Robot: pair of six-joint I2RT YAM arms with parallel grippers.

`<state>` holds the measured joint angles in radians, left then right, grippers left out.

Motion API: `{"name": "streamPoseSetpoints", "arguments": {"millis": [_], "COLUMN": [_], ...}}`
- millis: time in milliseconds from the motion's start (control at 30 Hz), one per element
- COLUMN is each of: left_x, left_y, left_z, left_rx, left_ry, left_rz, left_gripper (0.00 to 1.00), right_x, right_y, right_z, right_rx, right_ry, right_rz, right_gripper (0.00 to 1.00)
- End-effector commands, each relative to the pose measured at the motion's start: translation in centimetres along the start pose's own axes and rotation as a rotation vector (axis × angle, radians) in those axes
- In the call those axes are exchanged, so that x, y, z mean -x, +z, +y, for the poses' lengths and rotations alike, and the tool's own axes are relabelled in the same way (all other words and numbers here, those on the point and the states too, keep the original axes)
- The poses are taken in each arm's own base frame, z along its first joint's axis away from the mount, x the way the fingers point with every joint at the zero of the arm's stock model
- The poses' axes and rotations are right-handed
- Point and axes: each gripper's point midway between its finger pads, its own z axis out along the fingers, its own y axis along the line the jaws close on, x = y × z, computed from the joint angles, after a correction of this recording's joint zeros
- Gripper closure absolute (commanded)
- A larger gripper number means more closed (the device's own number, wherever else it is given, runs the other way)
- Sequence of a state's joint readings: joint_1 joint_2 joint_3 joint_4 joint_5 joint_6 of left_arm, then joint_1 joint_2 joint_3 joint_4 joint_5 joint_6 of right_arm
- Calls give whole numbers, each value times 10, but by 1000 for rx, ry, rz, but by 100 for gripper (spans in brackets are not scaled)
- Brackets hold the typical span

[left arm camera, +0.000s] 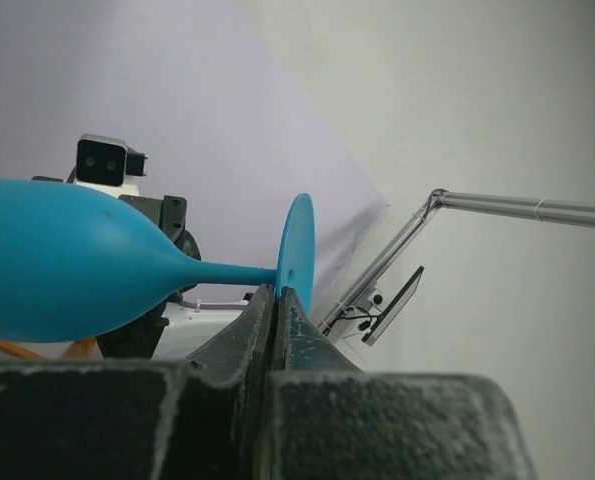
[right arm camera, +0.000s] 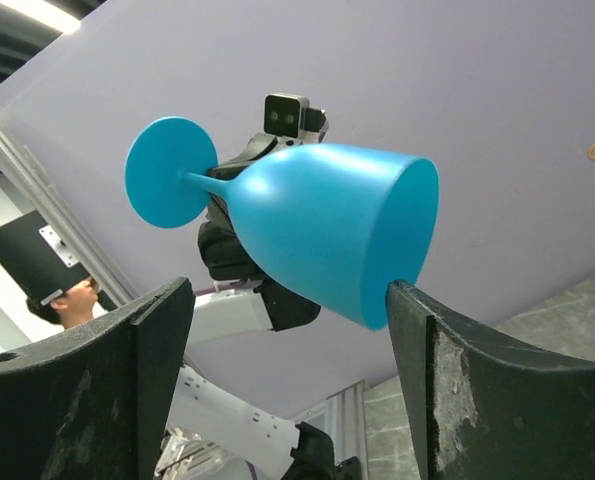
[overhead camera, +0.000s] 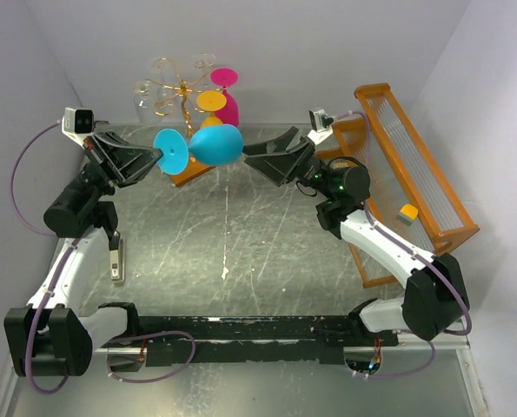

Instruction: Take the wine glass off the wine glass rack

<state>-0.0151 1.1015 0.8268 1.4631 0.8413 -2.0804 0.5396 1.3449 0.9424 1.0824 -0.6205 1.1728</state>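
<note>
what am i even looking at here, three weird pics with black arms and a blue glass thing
These are two robot arms bolted to a table, seen three ways. The overhead picture shows both arms; the other two come from cameras on each wrist. The left gripper is pinched shut on the edge of the foot of a blue wine glass, held sideways in the air. The right gripper is open, its fingertips just at the rim of the bowl. Behind stands a gold wire wine glass rack with pink and orange glasses beside it, and an orange wooden rack sits on the right.
</note>
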Motion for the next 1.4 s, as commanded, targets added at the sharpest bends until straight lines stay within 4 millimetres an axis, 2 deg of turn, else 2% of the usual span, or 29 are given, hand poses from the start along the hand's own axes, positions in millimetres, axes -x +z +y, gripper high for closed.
{"name": "streamPoseSetpoints", "arguments": {"millis": [0,133,167,367,500,733,867,933,1033,1133,1200,1267,1367], "left_x": [-34,-33,-33,-33,-33,-36,-36,-35,-35,-39,-42,-44,-43], "left_y": [-8,-9,-10,-13,-14,-15,-14,-14,-15,-17,-18,-19,-28], "left_z": [-56,-59,-60,-59,-57,-53,-49,-45,-39,-26,-13,5,42], "left_rx": [-173,-198,-208,-223,-222,-210,-187,-170,-146,-81,-6,101,326], "left_ry": [-41,-62,-65,-95,-107,-116,-119,-112,-92,-61,-34,-11,7], "left_rz": [122,111,112,101,97,96,80,72,51,34,38,46,34], "left_gripper": [93,93,93,93,93,93,89,80,55,25,2,0,0], "right_x": [-1,-2,4,7,10,12,15,16,20,21,28,35,39], "right_y": [4,10,14,16,13,5,-1,-2,-6,-13,-16,-19,-23], "right_z": [3,22,31,47,57,79,92,97,104,99,92,76,36], "right_rx": [21,124,161,246,304,396,422,429,435,372,290,166,-117], "right_ry": [-19,2,-6,7,21,21,10,4,-7,-17,-31,-38,-38], "right_rz": [17,28,20,-3,-18,-34,-43,-43,-61,-98,-134,-164,-171], "right_gripper": [25,30,31,41,54,82,100,100,100,100,100,100,100]}}
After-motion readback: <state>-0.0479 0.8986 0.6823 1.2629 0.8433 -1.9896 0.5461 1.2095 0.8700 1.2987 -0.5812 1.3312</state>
